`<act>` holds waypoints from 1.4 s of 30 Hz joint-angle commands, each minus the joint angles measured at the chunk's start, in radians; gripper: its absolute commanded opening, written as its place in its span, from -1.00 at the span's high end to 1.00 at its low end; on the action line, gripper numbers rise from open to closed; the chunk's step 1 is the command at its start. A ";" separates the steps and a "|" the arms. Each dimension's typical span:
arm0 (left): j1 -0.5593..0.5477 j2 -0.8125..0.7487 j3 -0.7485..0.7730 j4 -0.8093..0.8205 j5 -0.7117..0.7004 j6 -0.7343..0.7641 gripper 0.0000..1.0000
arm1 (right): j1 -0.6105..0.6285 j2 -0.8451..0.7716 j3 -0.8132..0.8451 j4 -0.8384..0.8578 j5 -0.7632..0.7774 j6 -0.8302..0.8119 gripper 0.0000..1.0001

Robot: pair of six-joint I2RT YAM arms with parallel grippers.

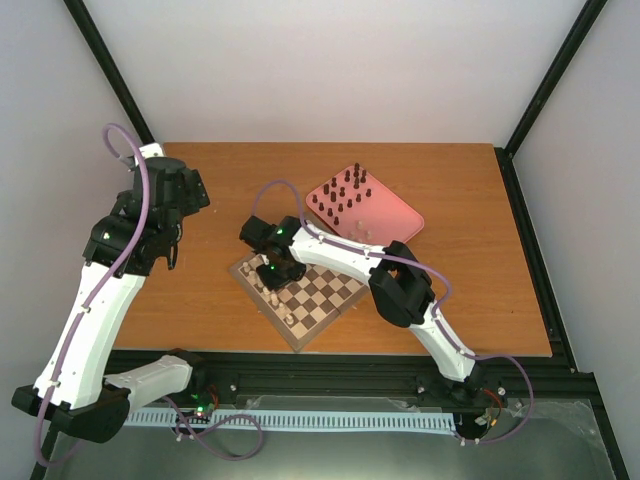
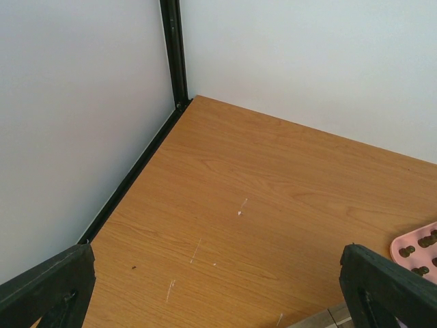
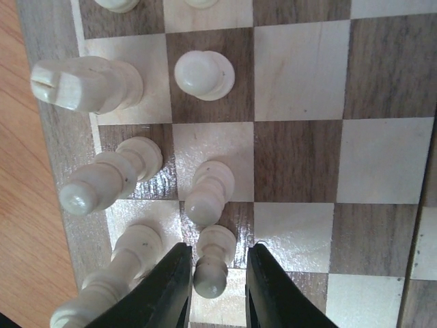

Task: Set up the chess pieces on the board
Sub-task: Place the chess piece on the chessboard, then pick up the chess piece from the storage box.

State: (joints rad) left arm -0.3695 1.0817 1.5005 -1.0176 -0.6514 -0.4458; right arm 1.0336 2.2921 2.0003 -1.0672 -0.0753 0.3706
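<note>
- Cream pawn (image 3: 212,266) stands upright on a dark square by the left side of the board (image 3: 300,157). It is directly between the fingers of my right gripper (image 3: 218,251), its long axis pointing up at the wrist.
- Those jaws sit slightly apart, with a gap showing on one side; I judge the pawn unpinched.
- Left gripper (image 2: 215,258) gapes, holding nothing, well apart over the far-left table; the right arm is nearer.
- I can read no writing or labels.

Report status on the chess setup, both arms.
Left gripper open, empty, over the table. Right gripper open, straddling a cream pawn standing on the board. Other cream pieces close alongside. Dark pieces on the pink tray.
</note>
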 commanded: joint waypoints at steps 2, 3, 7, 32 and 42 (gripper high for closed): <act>-0.005 -0.009 0.006 0.010 -0.012 -0.003 -0.99 | 0.011 -0.066 -0.007 -0.022 0.053 0.003 0.47; -0.006 -0.008 0.006 0.012 -0.011 -0.002 -0.99 | 0.010 -0.078 -0.010 -0.019 0.061 0.006 0.43; -0.006 -0.005 0.004 0.020 -0.011 0.002 -0.99 | 0.010 -0.132 -0.031 0.003 0.057 -0.004 0.24; -0.006 0.006 0.004 0.065 -0.005 0.048 -0.99 | -0.438 -0.304 -0.252 0.018 0.195 -0.062 -0.08; -0.006 -0.002 -0.018 0.058 -0.011 0.041 -0.99 | -0.499 -0.209 -0.274 0.066 0.120 -0.099 -0.03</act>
State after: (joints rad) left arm -0.3695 1.0893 1.4845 -0.9653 -0.6510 -0.4183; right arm 0.5587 2.0586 1.7405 -1.0317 0.0776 0.2958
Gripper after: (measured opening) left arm 0.998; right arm 0.522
